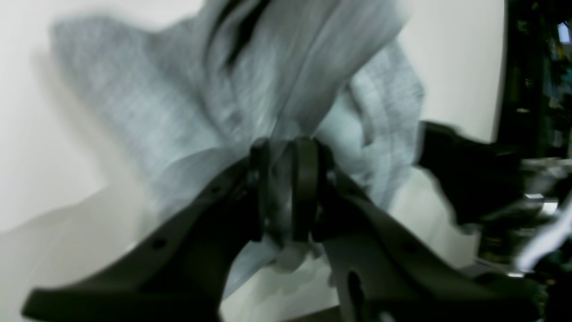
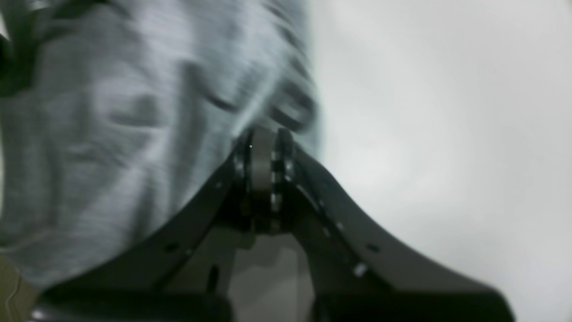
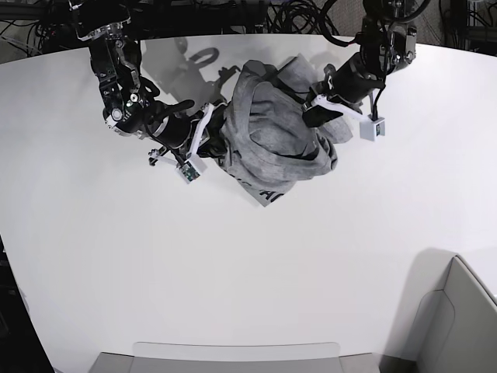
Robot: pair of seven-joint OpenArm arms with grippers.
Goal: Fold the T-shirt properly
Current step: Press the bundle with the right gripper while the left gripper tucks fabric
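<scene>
T-shirt, grey, bunched, one item.
Held between my left gripper and right gripper, each clamped on cloth, above the tabletop.

Black block lettering shows on the lower edge of the bunched T-shirt in the base view, near its bottom corner. Only a fragment peeks out from the folds, and it is too small and creased to read with certainty. Both wrist views are blurred; no text is readable there.
</scene>
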